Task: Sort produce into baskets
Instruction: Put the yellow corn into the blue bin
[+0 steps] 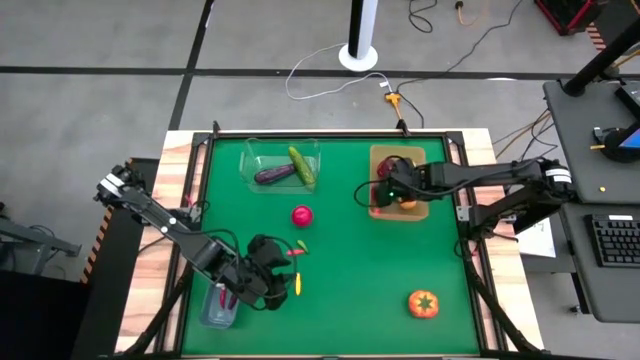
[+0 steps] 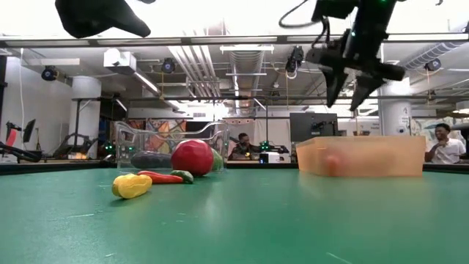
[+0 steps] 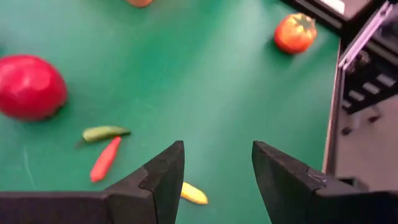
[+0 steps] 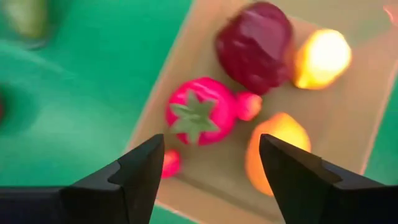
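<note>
Counter (image 1: 350,250) — green mat, my view from above and from both wrists. Landmark: the plastic tray (image 1: 378,208), far right of centre.

Right tool (image 4: 211,171) — I have it hanging over the tray, fingers partly open with nothing between them. Beneath it inside the tray: a pink-red fruit with a green star cap (image 4: 200,112), a dark red fruit (image 4: 255,43), a yellow fruit (image 4: 322,57), an orange fruit (image 4: 277,149), and two small red pieces, one touching the capped fruit (image 4: 249,106), one at the tray's rim (image 4: 169,163).

Clear tub (image 1: 262,155) — well left of the tray, at the counter's far side. Holds an eggplant (image 1: 274,174) and a cucumber (image 1: 301,165), lying side by side.

Red fruit (image 1: 302,215) — loose on the mat, between tub and tray, a little nearer me.

Tomato (image 1: 424,303) — loose, well to the near side of the tray, alone.

Chillies — green (image 3: 102,132), red (image 3: 104,158), yellow (image 3: 194,194), loose together, far left of the tray and near the left tool.

Left tool (image 3: 217,168) — I see it above the mat beside the chillies, fingers parted, gripping nothing.

Grey tub (image 1: 219,310) — near-left corner, farthest from the tray, just beside the left tool; something reddish inside, too small for me to identify.
</note>
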